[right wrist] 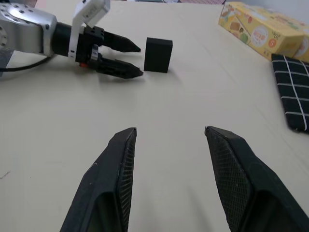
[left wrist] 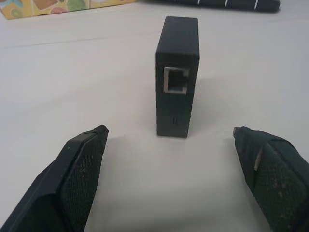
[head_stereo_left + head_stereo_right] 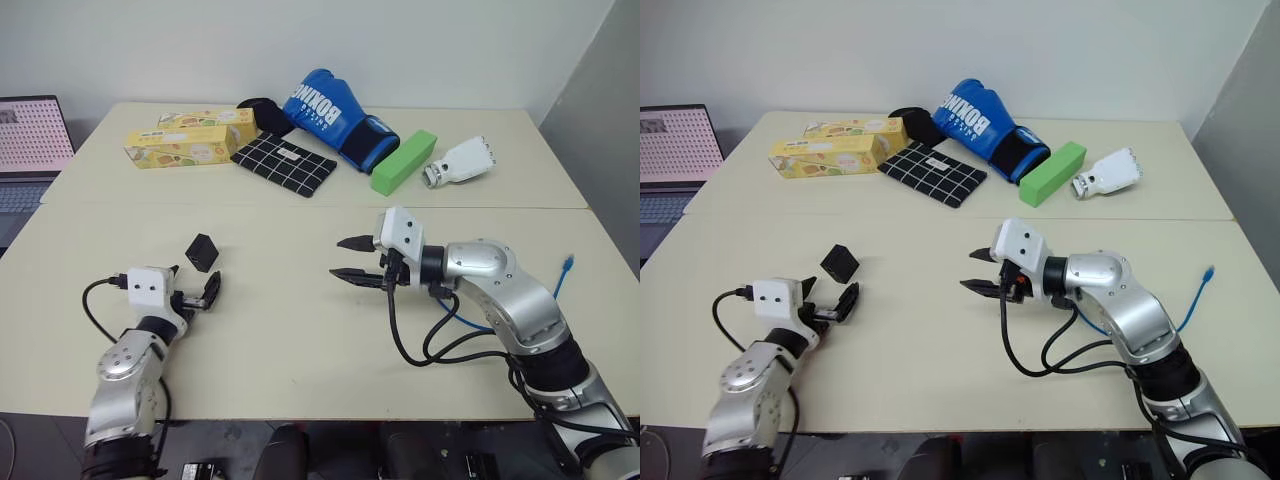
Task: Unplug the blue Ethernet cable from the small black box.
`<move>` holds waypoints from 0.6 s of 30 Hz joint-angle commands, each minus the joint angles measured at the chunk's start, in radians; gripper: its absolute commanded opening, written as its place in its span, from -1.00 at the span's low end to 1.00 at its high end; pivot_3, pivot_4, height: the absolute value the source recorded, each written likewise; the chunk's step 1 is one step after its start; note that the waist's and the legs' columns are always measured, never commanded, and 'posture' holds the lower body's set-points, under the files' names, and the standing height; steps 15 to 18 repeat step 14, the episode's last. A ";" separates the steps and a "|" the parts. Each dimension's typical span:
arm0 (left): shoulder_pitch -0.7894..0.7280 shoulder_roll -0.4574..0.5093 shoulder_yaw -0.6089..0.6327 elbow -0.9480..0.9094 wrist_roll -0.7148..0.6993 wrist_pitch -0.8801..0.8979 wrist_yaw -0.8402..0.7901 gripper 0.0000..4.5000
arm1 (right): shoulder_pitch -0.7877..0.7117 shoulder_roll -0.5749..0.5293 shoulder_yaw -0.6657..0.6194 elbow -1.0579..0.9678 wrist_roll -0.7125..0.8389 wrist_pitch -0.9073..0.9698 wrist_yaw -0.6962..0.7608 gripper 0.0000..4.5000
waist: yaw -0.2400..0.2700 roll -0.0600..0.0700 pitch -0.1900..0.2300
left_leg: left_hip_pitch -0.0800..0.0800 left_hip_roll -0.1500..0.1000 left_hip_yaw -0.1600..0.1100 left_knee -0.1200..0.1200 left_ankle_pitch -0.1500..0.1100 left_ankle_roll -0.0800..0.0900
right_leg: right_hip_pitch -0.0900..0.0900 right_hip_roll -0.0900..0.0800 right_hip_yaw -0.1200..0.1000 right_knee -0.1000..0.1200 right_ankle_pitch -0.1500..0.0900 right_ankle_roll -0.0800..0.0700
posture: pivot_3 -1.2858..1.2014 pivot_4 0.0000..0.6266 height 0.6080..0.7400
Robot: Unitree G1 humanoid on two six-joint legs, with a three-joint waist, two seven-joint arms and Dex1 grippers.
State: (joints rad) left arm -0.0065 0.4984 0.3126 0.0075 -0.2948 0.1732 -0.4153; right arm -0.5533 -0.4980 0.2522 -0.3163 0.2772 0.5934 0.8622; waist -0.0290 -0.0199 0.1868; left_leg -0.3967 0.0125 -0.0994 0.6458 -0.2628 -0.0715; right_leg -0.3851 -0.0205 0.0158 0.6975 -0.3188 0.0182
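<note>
Table (image 3: 300,300) pale, broad; clutter along far side well apart from the work: boxing glove (image 3: 330,110), yellow cartons (image 3: 190,140), grid pouch (image 3: 284,165), green block (image 3: 403,161).

Right arm reaching in from the near right edge, forearm low over the table, right gripper (image 3: 352,259) aimed toward the left, roughly level, slightly nose-down. Fingers parted to a middling gap, nothing between them.

Left arm short and low at the near left edge, left gripper (image 3: 196,293) pointing forward, level. Fingers spread wide, empty, just short of the small black box (image 3: 203,252) and not touching it.

Small black box standing on edge on bare table, port side facing the left gripper. Port (image 2: 176,79) open, no plug in it.

Blue Ethernet cable (image 3: 565,272) lying at the right side of the table, mostly hidden behind the right arm; one plug end showing near the table's right edge. Other end probably tucked under the forearm, not clear enough to tell.

Step in hand, by judgement: unplugging looks done, box set down and released. Next move likely just clearing both arms from the table without knocking the upright box over.
</note>
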 commanded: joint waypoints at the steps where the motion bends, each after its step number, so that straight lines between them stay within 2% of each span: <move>1: 0.044 0.099 0.037 -0.171 -0.041 0.106 -0.071 0.97 | 0.031 -0.068 -0.112 -0.022 0.031 0.022 -0.002 0.07 | 0.003 0.000 0.000 | 0.000 0.000 0.000 0.000 0.000 0.000 | 0.000 0.000 0.000 0.000 0.000 0.000 | 0.03 -0.52 1.00; 5: 0.072 0.181 0.061 -0.229 -0.088 0.159 -0.160 0.97 | 0.054 -0.139 -0.182 0.005 0.068 0.041 0.031 0.07 | 0.002 0.001 0.000 | 0.001 -0.001 0.001 0.000 0.000 0.000 | 0.001 0.000 0.000 0.000 0.000 0.000 | 0.03 -0.52 1.00; 12: 0.024 0.279 0.111 -0.199 -0.172 0.220 -0.289 0.97 | 0.091 -0.280 -0.257 0.042 0.105 0.046 0.118 0.07 | 0.000 0.001 0.000 | 0.001 -0.001 0.003 -0.001 0.000 0.000 | 0.000 0.001 -0.001 0.000 0.000 0.000 | 0.03 -0.52 1.00; 14: 0.021 0.301 0.106 -0.185 -0.170 0.196 -0.338 0.97 | 0.092 -0.296 -0.261 0.050 0.103 0.035 0.125 0.07 | -0.001 0.001 0.001 | 0.001 -0.001 0.003 -0.001 0.000 0.000 | 0.000 0.001 0.000 0.000 0.000 0.000 | 0.03 -0.52 1.00; 18: 0.021 0.301 0.106 -0.185 -0.170 0.196 -0.338 0.97 | 0.092 -0.296 -0.261 0.050 0.103 0.035 0.125 0.07 | -0.001 0.001 0.001 | 0.001 -0.001 0.003 -0.001 0.000 0.000 | 0.000 0.001 0.000 0.000 0.000 0.000 | 0.03 -0.52 1.00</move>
